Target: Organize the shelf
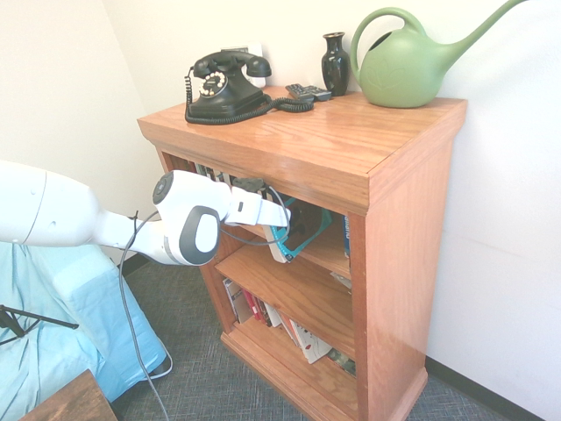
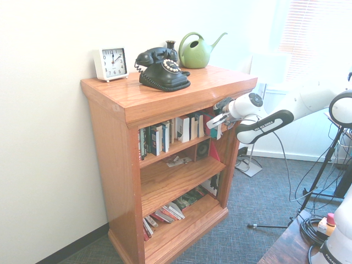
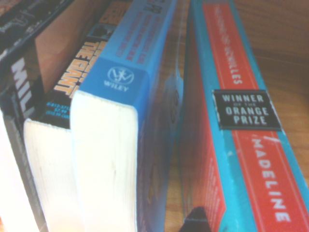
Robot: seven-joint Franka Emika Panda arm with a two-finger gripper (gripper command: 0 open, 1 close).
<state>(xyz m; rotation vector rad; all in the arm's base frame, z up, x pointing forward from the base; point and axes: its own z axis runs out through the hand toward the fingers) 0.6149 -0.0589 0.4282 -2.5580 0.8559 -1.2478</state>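
The shelf (image 1: 351, 149) (image 2: 165, 96) is a reddish-brown wooden bookcase with three open tiers. My gripper (image 1: 283, 226) (image 2: 215, 125) reaches into the top tier at its open end, just under the overhanging top. It is shut, seemingly on a teal and red book (image 1: 302, 239) (image 2: 218, 132) (image 3: 246, 145) that leans apart from the row. The wrist view shows this book's spine close up, beside a blue Wiley book (image 3: 120, 96). A row of upright books (image 2: 170, 132) fills the rest of that tier.
On top stand a black telephone (image 1: 223, 88), a dark vase (image 1: 335, 63), a green watering can (image 1: 403, 66), a remote (image 1: 307, 90) and a white clock (image 2: 111, 63). Books lie slanted on the bottom tier (image 2: 165, 214). A light-blue covered object (image 1: 61, 307) sits beside the arm.
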